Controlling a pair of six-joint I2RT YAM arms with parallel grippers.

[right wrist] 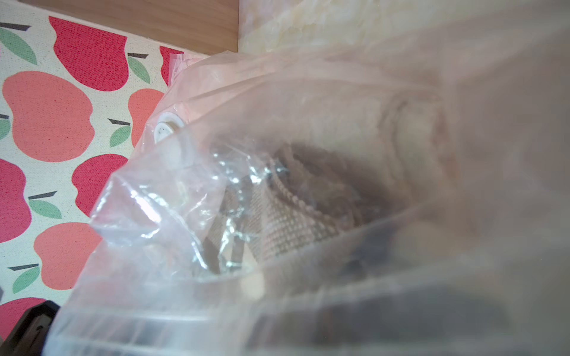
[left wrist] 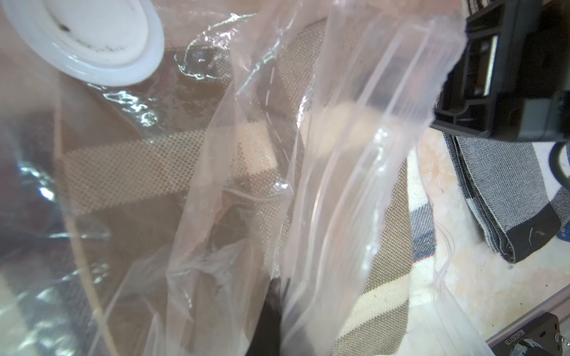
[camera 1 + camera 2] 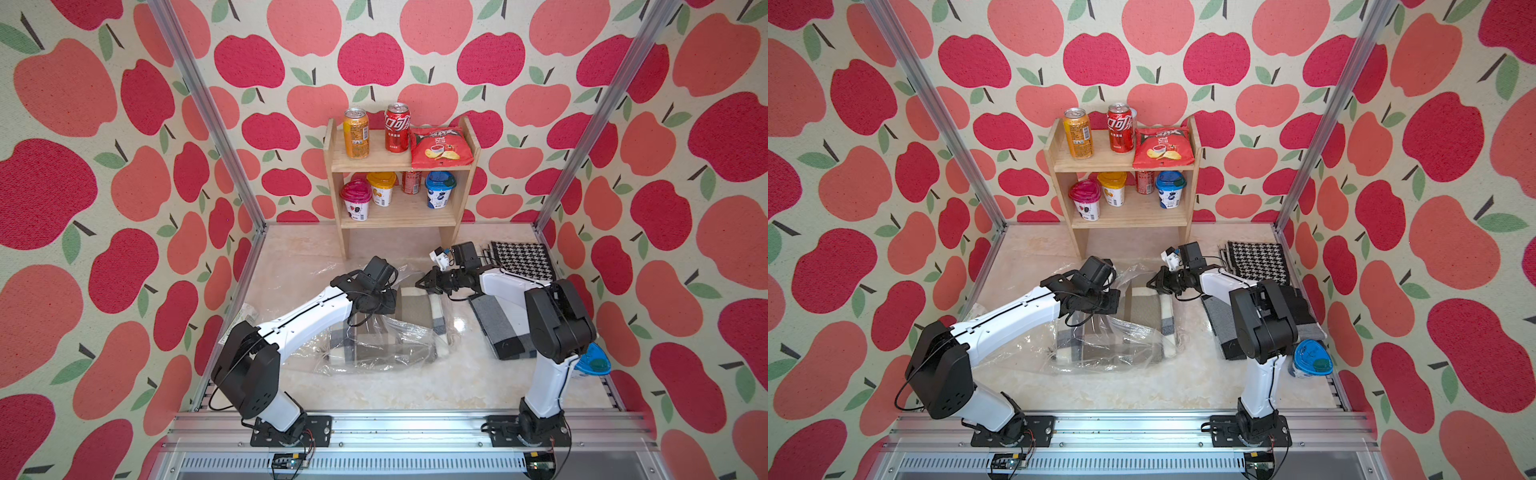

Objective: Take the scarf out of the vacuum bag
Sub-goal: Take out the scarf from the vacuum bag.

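Top views both showed an aluminium rail (image 3: 395, 432) at the near edge carrying the two arm bases. Beyond it lay a pale, marble-patterned tabletop (image 3: 415, 386). On its middle lay the vacuum bag (image 3: 307, 353), crumpled, with the folded plaid scarf (image 3: 419, 309) still inside it. The bag's long axis ran across the table, its open zip mouth turned toward the right arm's side, and the scarf's cream-banded end sat at that mouth.

The left gripper (image 2: 273, 311) was over the bag's far half. It was closed, pinching a bunched fold of the film and holding it off the scarf, with the round white valve cap (image 2: 86, 40) near it.

The right gripper (image 3: 422, 284) was at the mouth's far corner with its jaws together. Film lay across the right wrist lens, so what it gripped, if anything, could not be told.

To the right lay a folded grey cloth (image 3: 494, 324), with a blue-lidded cup (image 3: 592, 361) nearer and a houndstooth cloth (image 3: 521, 257) farther back. A wooden shelf (image 3: 399, 166) of cans, cups and crisps stood against the back. Apple-print wallpaper (image 3: 83, 166) covered all the walls.
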